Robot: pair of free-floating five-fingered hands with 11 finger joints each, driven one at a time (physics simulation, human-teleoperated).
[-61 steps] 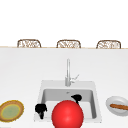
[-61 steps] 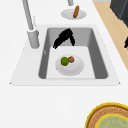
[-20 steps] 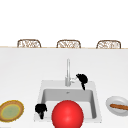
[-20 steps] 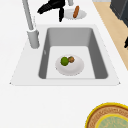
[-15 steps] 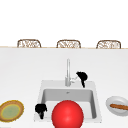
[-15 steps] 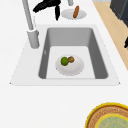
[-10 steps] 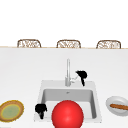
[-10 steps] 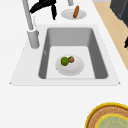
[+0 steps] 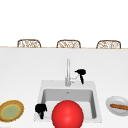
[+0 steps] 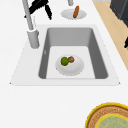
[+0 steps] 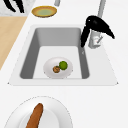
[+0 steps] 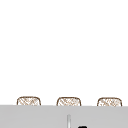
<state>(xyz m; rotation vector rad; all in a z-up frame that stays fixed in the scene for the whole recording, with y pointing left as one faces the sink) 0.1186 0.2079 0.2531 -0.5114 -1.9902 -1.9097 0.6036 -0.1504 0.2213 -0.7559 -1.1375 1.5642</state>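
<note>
A plain white countertop (image 9: 22, 75) is carrying a pale rectangular sink (image 9: 93, 86), a round yellow-rimmed woven plate (image 9: 11, 110) sitting at its left, and a white dish (image 9: 110, 106) sitting at its right.

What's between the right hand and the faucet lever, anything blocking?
Nothing visible. The right hand hangs just right of the faucet, fingers pointing down beside the lever at its base. In the right side view the gap between them looks bare. Whether the hand touches the lever cannot be told.
</note>
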